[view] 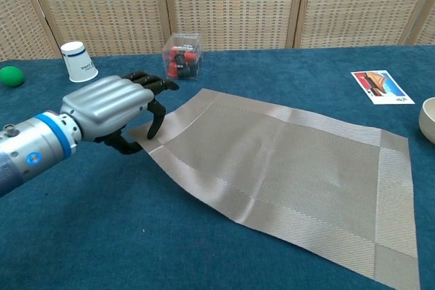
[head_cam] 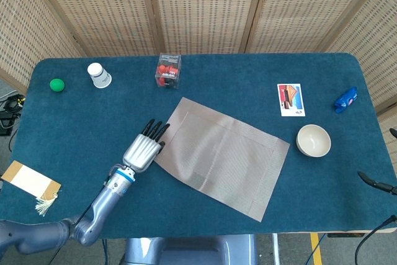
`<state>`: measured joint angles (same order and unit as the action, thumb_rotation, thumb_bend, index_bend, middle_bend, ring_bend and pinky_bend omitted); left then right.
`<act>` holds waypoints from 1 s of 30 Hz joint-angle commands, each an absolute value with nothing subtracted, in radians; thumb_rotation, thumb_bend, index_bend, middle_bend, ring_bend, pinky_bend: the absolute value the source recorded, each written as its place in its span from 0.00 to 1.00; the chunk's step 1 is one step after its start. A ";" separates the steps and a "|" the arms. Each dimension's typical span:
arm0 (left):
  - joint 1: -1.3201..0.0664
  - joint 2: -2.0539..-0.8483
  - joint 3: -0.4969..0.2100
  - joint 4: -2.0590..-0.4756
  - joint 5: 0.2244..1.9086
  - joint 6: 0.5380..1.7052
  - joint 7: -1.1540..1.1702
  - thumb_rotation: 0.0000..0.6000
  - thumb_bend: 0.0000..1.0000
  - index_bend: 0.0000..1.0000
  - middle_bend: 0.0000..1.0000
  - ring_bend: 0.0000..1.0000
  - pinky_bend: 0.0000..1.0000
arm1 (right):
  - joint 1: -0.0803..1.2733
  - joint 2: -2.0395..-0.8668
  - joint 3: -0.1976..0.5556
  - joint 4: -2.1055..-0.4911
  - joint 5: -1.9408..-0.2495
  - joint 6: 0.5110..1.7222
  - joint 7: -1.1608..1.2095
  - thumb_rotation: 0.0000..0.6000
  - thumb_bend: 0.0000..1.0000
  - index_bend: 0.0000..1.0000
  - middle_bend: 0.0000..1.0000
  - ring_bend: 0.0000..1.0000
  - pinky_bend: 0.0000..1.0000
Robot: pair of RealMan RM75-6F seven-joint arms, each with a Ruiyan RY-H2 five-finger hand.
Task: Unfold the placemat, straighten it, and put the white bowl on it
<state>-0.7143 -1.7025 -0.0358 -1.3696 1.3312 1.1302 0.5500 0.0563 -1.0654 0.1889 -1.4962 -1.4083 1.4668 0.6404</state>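
Near the middle of the blue felt table [head_cam: 248, 72] our left hand [head_cam: 141, 150] gripped the near-left corner of the flat grey woven placemat [head_cam: 223, 153], fingers [view: 151, 87] curled over the edge and thumb tucked under it, as the chest view showed. Our placemat lay fully unfolded but skewed, its long axis running from the far left toward the near right edge of the table, so we judged the straightening step unfinished. Beyond the mat's right short edge, just beside its far-right corner but not touching, stood the small white bowl [head_cam: 313, 140], toward the right edge of the table. It lay well apart from our left hand, across the whole length of the mat. Our right hand was at the right edge of the head view, open and held above the table; we judged that side nearer the bowl for the coming placement
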 commanded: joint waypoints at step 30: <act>-0.644 -1.530 0.250 -1.408 1.832 1.206 0.091 1.00 0.55 0.66 0.00 0.00 0.00 | 0.060 -1.073 0.169 -1.519 -1.423 1.472 0.588 1.00 0.17 0.12 0.00 0.00 0.00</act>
